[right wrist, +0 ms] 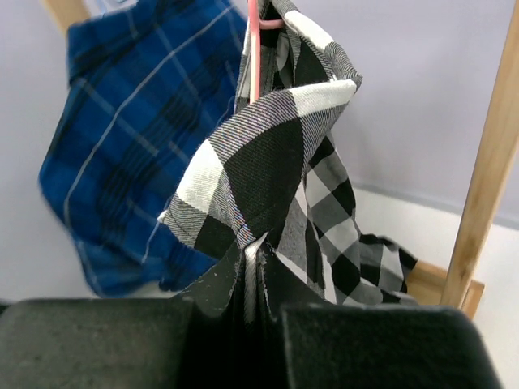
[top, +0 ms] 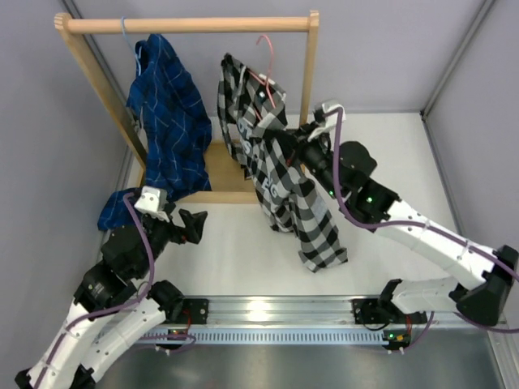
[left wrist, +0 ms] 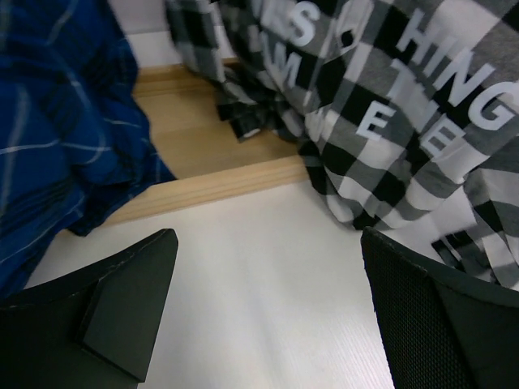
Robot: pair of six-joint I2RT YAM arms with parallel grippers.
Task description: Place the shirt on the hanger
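The black-and-white check shirt (top: 280, 174) is on the pink wire hanger (top: 267, 58), just below the wooden rail and not yet hooked on it, and trails down onto the table. My right gripper (top: 302, 139) is shut on a fold of the shirt near its upper part; in the right wrist view the cloth (right wrist: 268, 154) is pinched between the jaws, with the hanger wire (right wrist: 254, 49) just above. My left gripper (top: 197, 224) is open and empty, well above the table, to the left of the shirt's hanging part (left wrist: 405, 105).
A blue plaid shirt (top: 168, 113) hangs at the left of the wooden rack (top: 186, 25) and spills onto the table. The rack's base board (left wrist: 211, 174) lies ahead of the left gripper. Grey walls close in left, back and right.
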